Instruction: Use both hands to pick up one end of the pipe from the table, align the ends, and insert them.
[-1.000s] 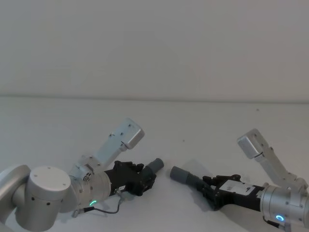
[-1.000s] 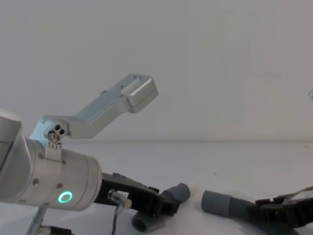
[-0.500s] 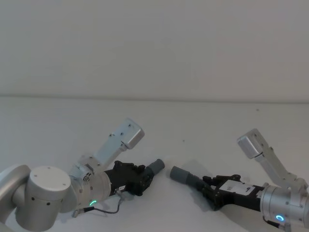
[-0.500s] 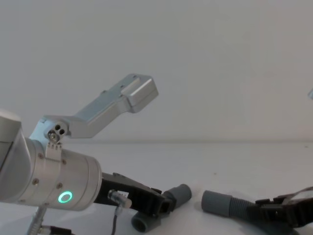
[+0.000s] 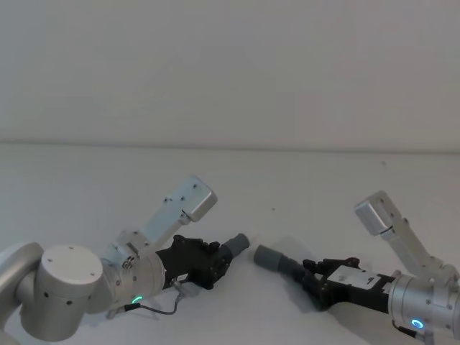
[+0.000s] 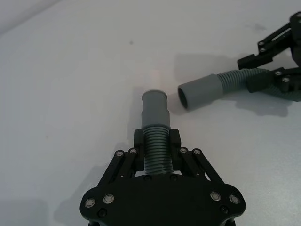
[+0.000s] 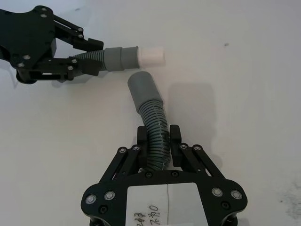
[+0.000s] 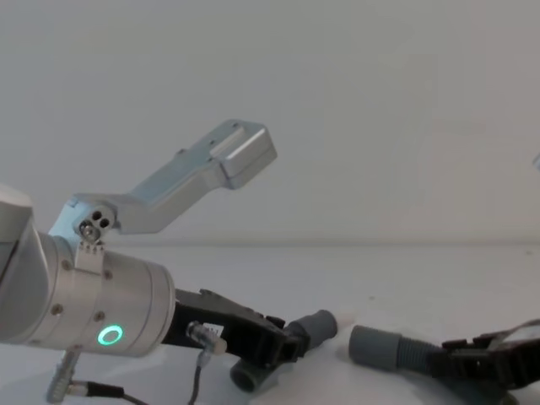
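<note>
Your left gripper pinches the short tube; its stepped tip juts straight ahead of the fingers. Just beyond it and off to one side is the cuff of the corrugated hose, clamped in your right gripper low over the table. The axes cross, so you'd need to swing them in line. The handwriting on the right gripper's white label is unreadable.

A white rectangular paper label is sitting on the back of the black plastic two-finger right gripper, carrying small dark handwritten marks too small to read.
</note>
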